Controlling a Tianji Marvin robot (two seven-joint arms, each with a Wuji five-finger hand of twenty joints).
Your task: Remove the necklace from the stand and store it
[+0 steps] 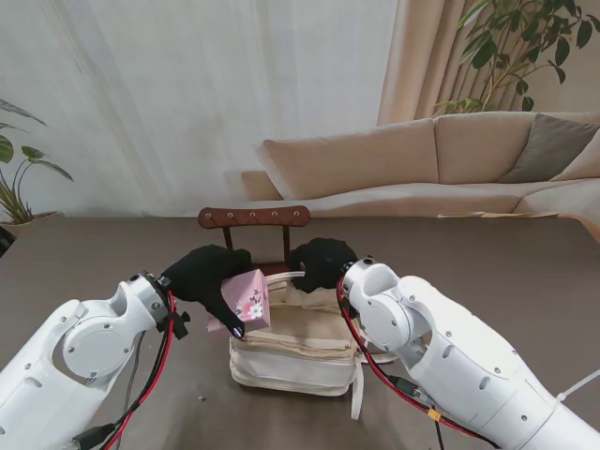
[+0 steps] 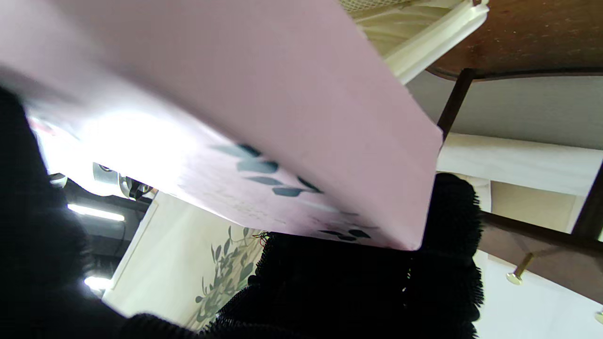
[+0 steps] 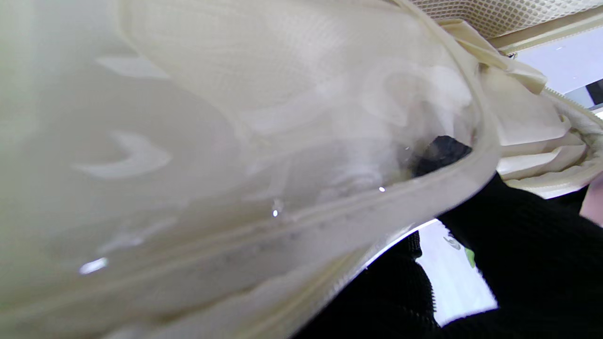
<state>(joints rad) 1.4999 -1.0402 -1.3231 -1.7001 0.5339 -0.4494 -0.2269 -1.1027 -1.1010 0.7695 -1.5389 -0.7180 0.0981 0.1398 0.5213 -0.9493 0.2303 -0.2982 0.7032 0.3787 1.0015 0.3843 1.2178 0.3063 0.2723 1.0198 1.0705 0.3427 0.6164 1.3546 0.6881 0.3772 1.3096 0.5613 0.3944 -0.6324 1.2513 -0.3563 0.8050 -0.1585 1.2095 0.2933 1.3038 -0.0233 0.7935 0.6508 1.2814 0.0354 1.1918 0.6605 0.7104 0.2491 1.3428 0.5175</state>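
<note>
Fingers of the left hand (image 1: 211, 278) are curled around a pink box (image 1: 247, 300), held over the bag (image 1: 295, 352); the bag's edge is gripped by the right hand (image 1: 322, 262).

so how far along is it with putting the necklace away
Not done yet, though no necklace shows on the wooden stand. In hand: the left hand holds a pink box over the cream bag, whose edge the right hand grips. Left: putting the box into the bag.
</note>
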